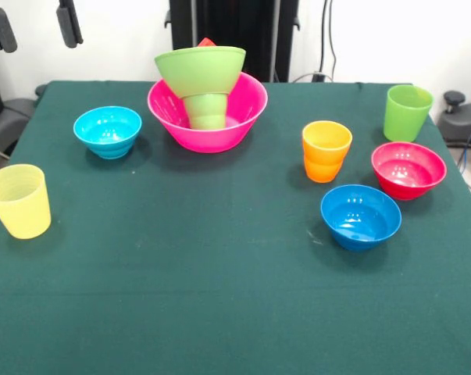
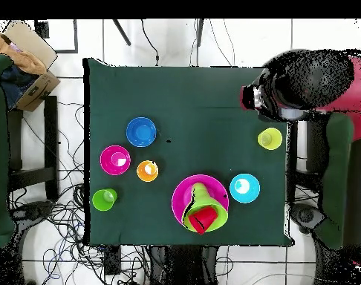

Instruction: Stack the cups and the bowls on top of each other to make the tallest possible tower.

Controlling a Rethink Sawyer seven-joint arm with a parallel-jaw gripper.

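Note:
The tower stands at the table's far middle: a large pink bowl, a small green cup upright in it, a lime green bowl on that, and a red cup just showing on top. From overhead the red cup lies in the lime bowl. Loose on the cloth are a light blue bowl, yellow cup, orange cup, magenta bowl, darker blue bowl and taller lime green cup. My gripper hangs open and empty at the top left, well clear of the tower.
The dark green cloth covers the table. From overhead the arm hangs over the table's right edge near the yellow cup. A cardboard box and loose cables lie on the floor around the table.

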